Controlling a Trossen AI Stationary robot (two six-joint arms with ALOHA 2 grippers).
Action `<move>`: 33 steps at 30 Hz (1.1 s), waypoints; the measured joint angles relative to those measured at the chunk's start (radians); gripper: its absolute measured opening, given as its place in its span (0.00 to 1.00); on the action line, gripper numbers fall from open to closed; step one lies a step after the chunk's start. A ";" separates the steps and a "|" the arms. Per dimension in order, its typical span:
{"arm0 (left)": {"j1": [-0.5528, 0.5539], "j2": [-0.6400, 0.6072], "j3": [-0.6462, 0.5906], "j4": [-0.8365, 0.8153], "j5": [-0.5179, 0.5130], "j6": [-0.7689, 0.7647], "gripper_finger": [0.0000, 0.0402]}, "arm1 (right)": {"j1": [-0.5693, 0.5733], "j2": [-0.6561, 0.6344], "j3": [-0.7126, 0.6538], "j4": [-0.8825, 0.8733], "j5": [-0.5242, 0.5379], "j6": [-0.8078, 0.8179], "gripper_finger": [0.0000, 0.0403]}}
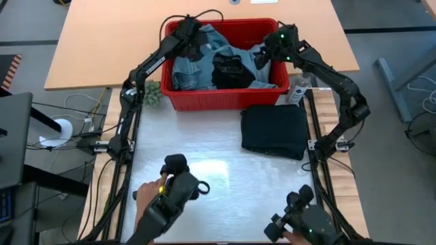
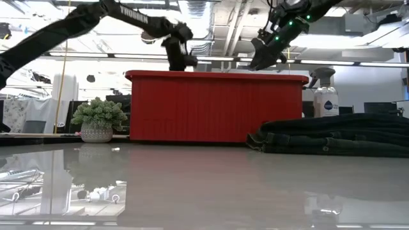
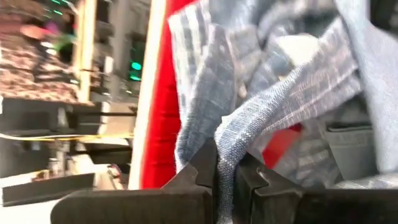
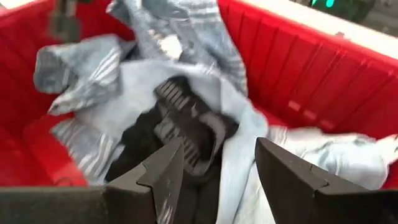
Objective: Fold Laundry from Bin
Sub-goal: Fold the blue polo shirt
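Note:
The red bin (image 1: 225, 99) stands at the table's far side and holds the laundry: a blue-grey striped cloth (image 3: 273, 99), light denim (image 1: 187, 71) and a black garment (image 4: 180, 124). My left gripper (image 3: 225, 177) is over the bin's far left corner (image 1: 189, 30), shut on the striped cloth. My right gripper (image 4: 217, 168) hovers open above the bin's right part (image 1: 270, 49), with the black garment below its fingers and nothing between them. In the low view both grippers, the left (image 2: 180, 59) and the right (image 2: 265, 56), show just above the bin's rim. My left gripper pinches a bunched fold of the striped cloth (image 3: 227, 146) between its two fingertips. The fingers slant down into the bin from its left side. The fold rises as a drawn ridge from the fingers, while the rest of the cloth lies on the other laundry in the bin.
A folded black garment (image 1: 274, 129) lies on the table in front of the bin's right half. A small green plant (image 1: 151, 94) stands at the bin's left, and a spray bottle (image 1: 298, 88) at its right. The table's near half (image 1: 204, 156) is bare.

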 joint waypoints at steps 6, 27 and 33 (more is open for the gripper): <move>-0.066 -0.110 0.000 0.015 -0.009 0.008 0.00 | -0.029 0.058 0.000 0.171 -0.135 -0.037 0.55; -0.364 -0.331 0.000 -0.204 -0.085 0.009 0.00 | 0.066 0.182 0.000 0.558 -0.255 -0.108 0.55; -0.356 -0.383 0.000 -0.154 -0.178 0.064 0.00 | 0.070 0.147 0.000 0.508 -0.320 -0.090 0.55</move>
